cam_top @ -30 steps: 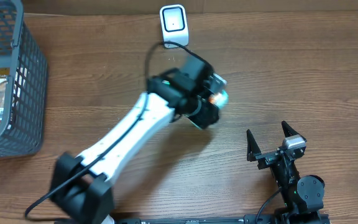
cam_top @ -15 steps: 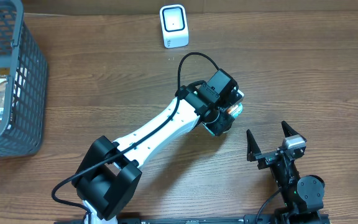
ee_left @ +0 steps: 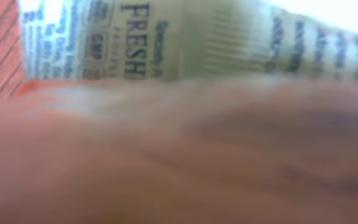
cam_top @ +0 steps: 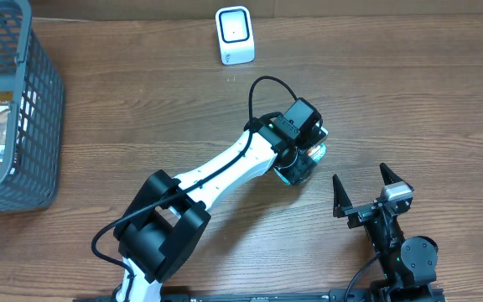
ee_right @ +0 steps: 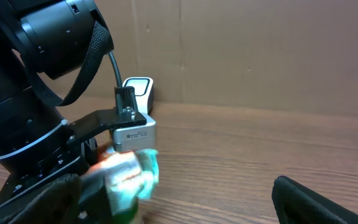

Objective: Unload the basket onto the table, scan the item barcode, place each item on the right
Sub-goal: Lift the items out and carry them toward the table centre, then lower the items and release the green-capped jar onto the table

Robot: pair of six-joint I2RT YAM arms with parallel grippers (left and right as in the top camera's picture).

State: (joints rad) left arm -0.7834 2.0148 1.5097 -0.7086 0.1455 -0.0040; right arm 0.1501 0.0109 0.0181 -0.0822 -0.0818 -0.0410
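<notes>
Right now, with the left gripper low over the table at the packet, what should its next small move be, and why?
Probably open the left gripper partway and close it again on the packet. The left wrist view shows wood close under the packet, and the right gripper stands open nearby. I cannot tell if the grip is loose.

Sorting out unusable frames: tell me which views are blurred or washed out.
Left wrist: badly out of focus, the packet print is barely legible and the packet's near part is a brown smear. Right wrist: background sharp, packet overexposed and soft. Overhead: sharp, evenly lit.
</notes>
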